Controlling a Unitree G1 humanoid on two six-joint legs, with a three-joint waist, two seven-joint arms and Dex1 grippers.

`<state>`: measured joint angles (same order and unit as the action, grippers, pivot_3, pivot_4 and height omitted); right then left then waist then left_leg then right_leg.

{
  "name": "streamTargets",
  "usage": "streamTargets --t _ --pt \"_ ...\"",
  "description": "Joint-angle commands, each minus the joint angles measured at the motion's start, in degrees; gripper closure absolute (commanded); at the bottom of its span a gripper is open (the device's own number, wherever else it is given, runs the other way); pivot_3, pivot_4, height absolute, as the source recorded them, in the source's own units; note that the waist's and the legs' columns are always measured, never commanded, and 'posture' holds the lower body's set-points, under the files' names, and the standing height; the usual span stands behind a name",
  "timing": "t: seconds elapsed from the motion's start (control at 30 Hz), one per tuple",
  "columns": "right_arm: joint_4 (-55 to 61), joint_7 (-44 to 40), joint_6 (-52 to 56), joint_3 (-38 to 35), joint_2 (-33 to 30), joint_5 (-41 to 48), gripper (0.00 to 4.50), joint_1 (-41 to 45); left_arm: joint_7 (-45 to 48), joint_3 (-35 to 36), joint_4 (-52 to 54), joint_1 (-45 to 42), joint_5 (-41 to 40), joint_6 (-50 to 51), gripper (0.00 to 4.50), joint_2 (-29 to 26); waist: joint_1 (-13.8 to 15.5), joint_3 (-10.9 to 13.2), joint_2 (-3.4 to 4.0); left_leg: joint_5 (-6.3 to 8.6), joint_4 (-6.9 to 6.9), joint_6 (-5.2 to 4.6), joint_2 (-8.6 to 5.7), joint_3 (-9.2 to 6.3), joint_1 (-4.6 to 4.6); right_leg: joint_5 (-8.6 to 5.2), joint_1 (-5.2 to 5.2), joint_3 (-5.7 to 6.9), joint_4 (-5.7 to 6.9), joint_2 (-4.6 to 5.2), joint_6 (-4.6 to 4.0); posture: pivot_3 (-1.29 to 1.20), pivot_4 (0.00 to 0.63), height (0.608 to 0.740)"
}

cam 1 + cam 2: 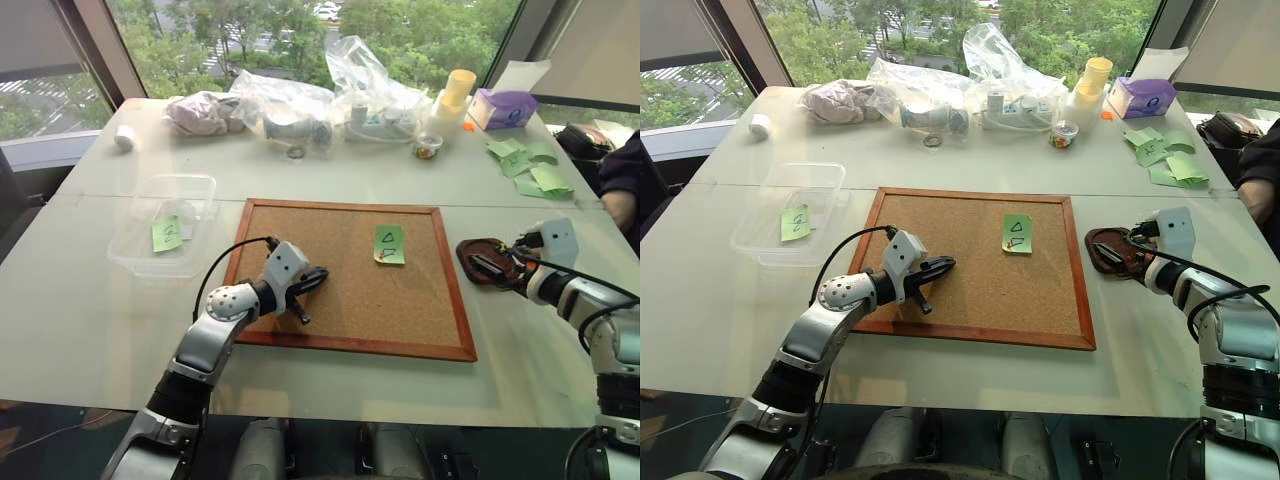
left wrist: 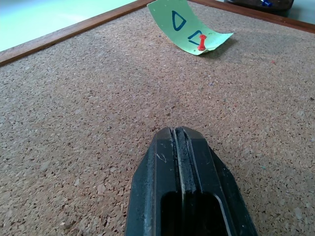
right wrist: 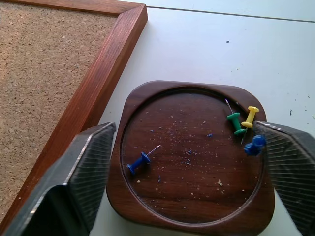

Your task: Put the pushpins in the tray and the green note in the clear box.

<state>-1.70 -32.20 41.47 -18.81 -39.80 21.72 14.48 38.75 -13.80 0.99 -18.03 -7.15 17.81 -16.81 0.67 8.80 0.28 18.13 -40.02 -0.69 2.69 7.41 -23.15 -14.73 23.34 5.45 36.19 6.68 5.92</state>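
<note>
Closed, empty, left gripper (image 1: 312,281) hovers above the cork board (image 1: 350,330)'s near-left part. Farther in, the green note (image 1: 389,244) lies pinned on that board by a red pushpin (image 2: 202,42). Right of the board, right gripper (image 3: 184,162) spreads wide over the tray (image 3: 192,216), holding nothing; pushpins (image 3: 242,123) lie inside. Left of the board stands the clear box (image 1: 140,255)

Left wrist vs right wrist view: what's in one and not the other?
Left wrist: the shut left gripper low over the cork, and the green note with the triangle, held by a red pushpin at its curled end.
Right wrist: the open right gripper, and a green pin and a yellow one in the brown tray.
Both: the cork board, its wooden frame, the brown tray with a blue pin, and pale table.
</note>
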Motion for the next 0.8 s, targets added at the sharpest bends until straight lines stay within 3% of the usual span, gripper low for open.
streamTargets --t 0.03,0.47,0.6,0.8 --pt "5.2 -0.4 1.1 -1.4 -0.9 2.0 0.07 1.0 0.5 -0.8 -1.6 0.7 0.6 0.4 4.5 -0.3 0.0 0.0 0.0 0.0 0.0 0.0 0.0 0.0 0.0 0.0 0.0 0.0 0.0 0.0 0.0 0.0 0.15 0.74" --pt "7.7 -0.4 2.2 -1.3 0.6 3.9 0.07 -1.0 0.6 -0.7 -2.3 0.1 0.7 -0.2 4.5 -0.1 0.0 0.0 0.01 0.01 0.0 -0.01 0.01 -0.02 -0.01 0.0 -0.01 0.0 0.0 0.01 0.0 0.0 0.15 0.74" --pt "15.6 -2.0 4.5 4.5 3.6 7.5 0.07 2.8 0.8 -0.6 -2.4 0.0 0.6 0.0 4.5 -0.3 -0.1 0.0 0.02 0.0 0.0 -0.01 0.04 -0.03 0.01 0.0 0.0 0.0 0.01 0.0 0.0 0.0 0.15 0.74" --pt "15.5 -1.6 3.5 13.3 7.9 5.4 0.07 7.0 1.1 -0.4 -2.7 -0.4 0.6 -0.1 4.5 -0.4 0.2 0.0 0.0 0.03 0.0 -0.06 0.04 -0.11 -0.05 0.0 0.0 0.01 -0.02 0.01 0.0 0.0 0.15 0.74"
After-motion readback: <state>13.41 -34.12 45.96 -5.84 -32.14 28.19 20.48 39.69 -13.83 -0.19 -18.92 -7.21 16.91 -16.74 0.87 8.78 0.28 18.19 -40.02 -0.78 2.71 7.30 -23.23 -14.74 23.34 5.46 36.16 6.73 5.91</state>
